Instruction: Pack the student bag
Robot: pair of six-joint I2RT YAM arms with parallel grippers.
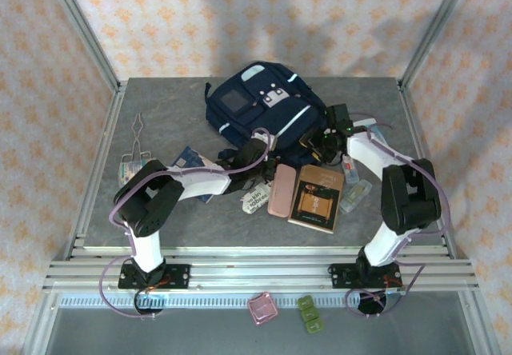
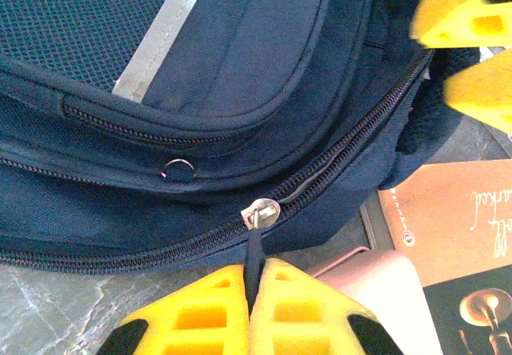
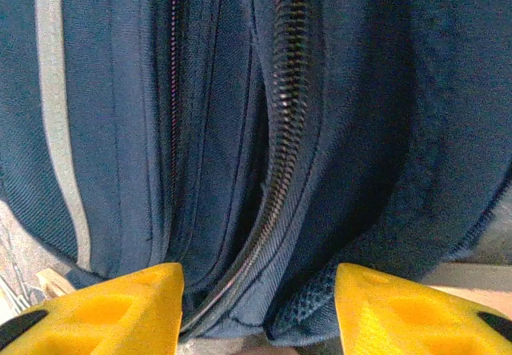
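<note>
Student bag (image 1: pixel 260 103): lay rear-centre of table (image 1: pixel 160 107); left fingers (image 2: pixel 208 307) clamped together on zip pull (image 2: pixel 254 251), prob. to draw main compartment open; right fingers (image 3: pixel 120 307) apart, straddling bag's edge w/o grip, prob. to steady it; 2 arms engaged.

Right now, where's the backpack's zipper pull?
The zipper pull sits low centre in the left wrist view, pinched by the left hand, next to the pink case.

Soft, even light (near yellow edges blur in wrist views)
</note>
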